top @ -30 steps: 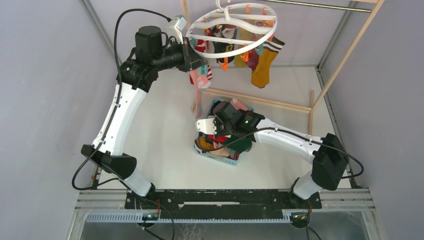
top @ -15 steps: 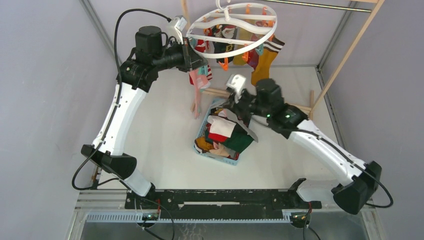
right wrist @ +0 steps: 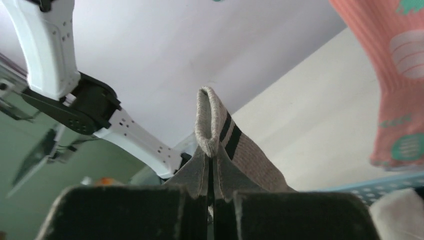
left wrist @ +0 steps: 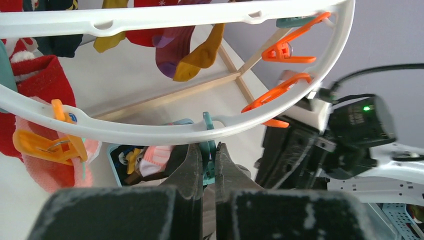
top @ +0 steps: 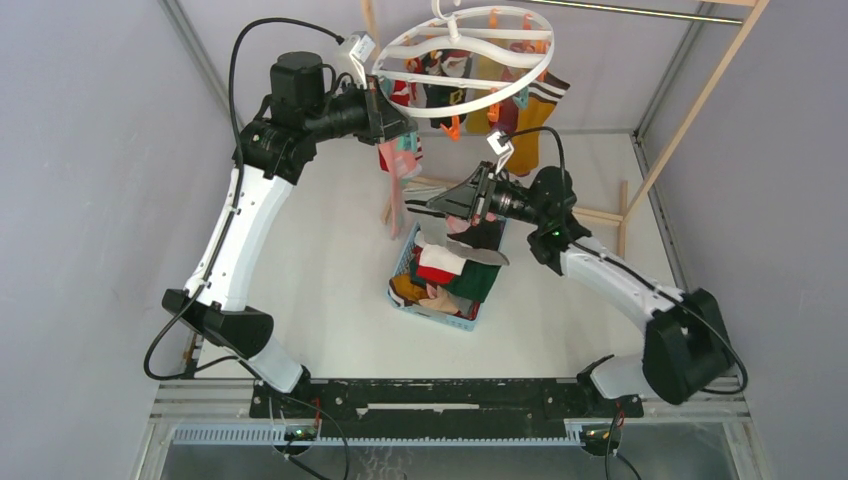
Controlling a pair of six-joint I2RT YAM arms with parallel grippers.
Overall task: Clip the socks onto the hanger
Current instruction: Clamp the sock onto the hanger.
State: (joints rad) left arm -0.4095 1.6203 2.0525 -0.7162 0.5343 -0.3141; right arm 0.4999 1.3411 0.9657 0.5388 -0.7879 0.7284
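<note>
Top cam first: the white plastic ring-shaped hanger [top: 400, 42] is being hung at the top centre of the frame, with a bunch of colourful socks being dangled under it. Its lower-left rim is being met by the left gripper [top: 403, 124]. Mid-frame, a grey sock with two black stripes [top: 480, 256] is being held up by the right gripper [top: 433, 207]. That's just above the light-blue slotted plastic basket [top: 440, 317], where more socks are being kept in a heap.

Left wrist cam: the hanger's rim [left wrist: 150, 132] is being shown as a curve across the middle. Right under it, at lower centre, a teal plastic clip [left wrist: 206, 122] is being squeezed between the left gripper's [left wrist: 208, 149] nearly closed jaws. A pair of orange plastic clips [left wrist: 290, 50] is being carried on the rim at upper right, and a mustard sock [left wrist: 202, 55] is being hung at top centre.

Right wrist cam: the striped grey sock [right wrist: 212, 115] is being pinched tight by the right gripper's [right wrist: 210, 170] fully closed jaws, with its folded cuff being poked up at centre frame. A pink knitted sock [right wrist: 400, 75] is being hung at the upper right.
</note>
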